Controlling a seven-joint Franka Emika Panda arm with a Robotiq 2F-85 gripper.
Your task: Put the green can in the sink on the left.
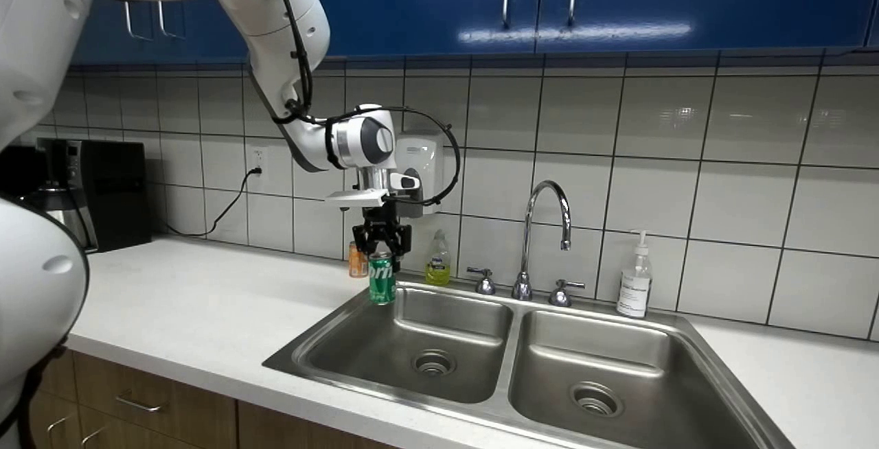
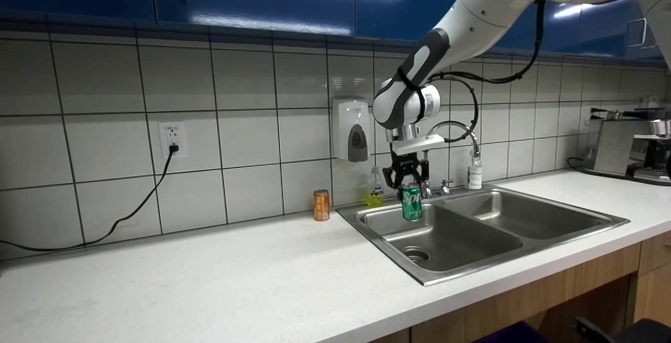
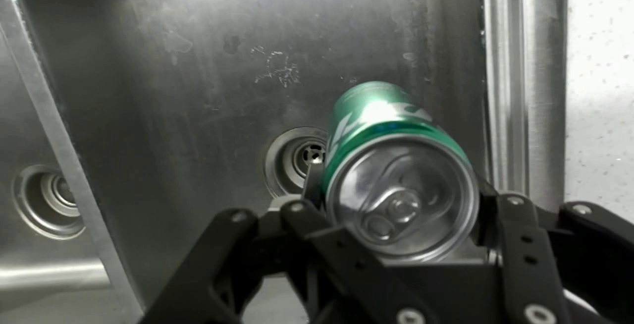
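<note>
The green can (image 1: 382,285) is held upright between the fingers of my gripper (image 1: 384,260). It also shows in an exterior view (image 2: 412,207), and in the wrist view I see the can's silver top (image 3: 401,195) and part of its green side. The fingers are shut on the can from both sides near its top. The can hangs over the left sink basin (image 1: 457,339), towards its back, above the basin floor. In the wrist view the basin floor (image 3: 213,91) lies below the can. The can partly covers the drain (image 3: 292,160).
An orange can (image 2: 321,205) stands on the counter beside the sink. A soap bottle (image 1: 438,260) is behind the left basin. The faucet (image 1: 529,243) rises behind the divider. The right basin (image 1: 604,353) adjoins. A dispenser (image 2: 351,129) hangs on the wall.
</note>
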